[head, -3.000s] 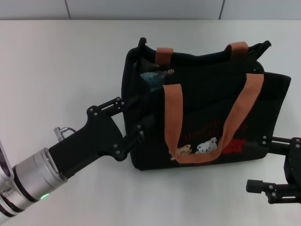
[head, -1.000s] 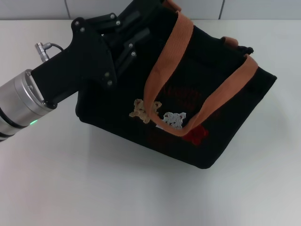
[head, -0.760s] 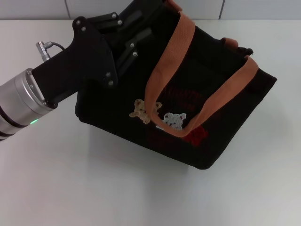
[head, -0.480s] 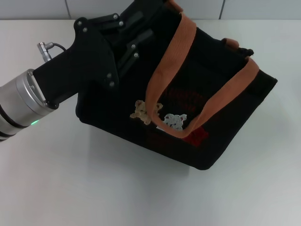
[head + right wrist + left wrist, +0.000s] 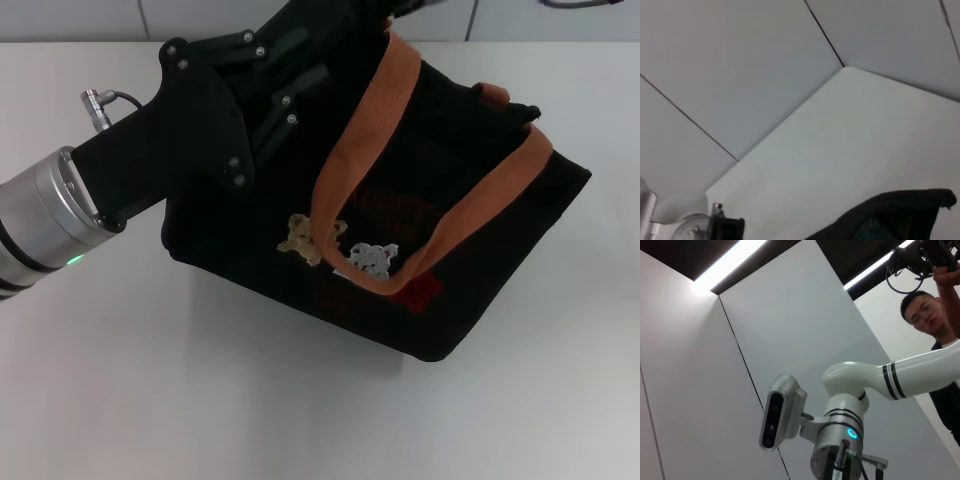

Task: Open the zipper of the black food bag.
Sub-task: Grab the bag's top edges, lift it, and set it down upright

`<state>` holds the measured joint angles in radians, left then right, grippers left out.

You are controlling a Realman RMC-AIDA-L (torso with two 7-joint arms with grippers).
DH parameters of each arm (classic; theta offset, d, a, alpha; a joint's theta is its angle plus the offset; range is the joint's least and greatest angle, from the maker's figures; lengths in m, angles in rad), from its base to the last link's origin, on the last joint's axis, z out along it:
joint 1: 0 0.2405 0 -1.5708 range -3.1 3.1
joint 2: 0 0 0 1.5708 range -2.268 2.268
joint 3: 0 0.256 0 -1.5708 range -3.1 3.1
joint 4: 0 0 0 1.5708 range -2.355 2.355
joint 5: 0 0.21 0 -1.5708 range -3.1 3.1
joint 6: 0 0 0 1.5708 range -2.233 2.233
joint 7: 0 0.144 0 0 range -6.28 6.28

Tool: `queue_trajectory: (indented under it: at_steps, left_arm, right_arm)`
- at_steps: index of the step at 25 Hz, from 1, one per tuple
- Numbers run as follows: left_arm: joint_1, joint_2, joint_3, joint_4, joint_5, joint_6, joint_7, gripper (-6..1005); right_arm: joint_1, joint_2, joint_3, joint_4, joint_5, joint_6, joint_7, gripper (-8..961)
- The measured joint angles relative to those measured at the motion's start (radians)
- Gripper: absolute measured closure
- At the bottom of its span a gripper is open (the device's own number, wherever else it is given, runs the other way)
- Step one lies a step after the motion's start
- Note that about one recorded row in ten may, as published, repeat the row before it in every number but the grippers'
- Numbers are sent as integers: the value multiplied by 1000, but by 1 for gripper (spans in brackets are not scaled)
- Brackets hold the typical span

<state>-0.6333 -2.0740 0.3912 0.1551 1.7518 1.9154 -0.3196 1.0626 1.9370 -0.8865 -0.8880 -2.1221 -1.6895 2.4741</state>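
white table [image 5: 200, 400] under tilted black food bag [image 5: 470, 260], grey wall panels [image 5: 740, 60] behind

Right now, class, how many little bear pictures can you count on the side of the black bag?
2. The tan bear sits beside the orange strap; the white bear is just to its right. Others may be hidden on the black food bag.

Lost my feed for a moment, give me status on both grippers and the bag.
Left gripper at the bag's upper left end, fingers hidden. Right gripper out of sight. Bag held tilted above the table, zipper hidden. Nothing in the way.
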Motion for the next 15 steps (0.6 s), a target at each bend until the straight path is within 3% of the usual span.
queue_trajectory:
  at_steps: [15]
  left_arm:
    - [-18,-2,2,0,0,5,2,807]
  right_arm:
    - [25,36,-71,38,-22,85,2,491]
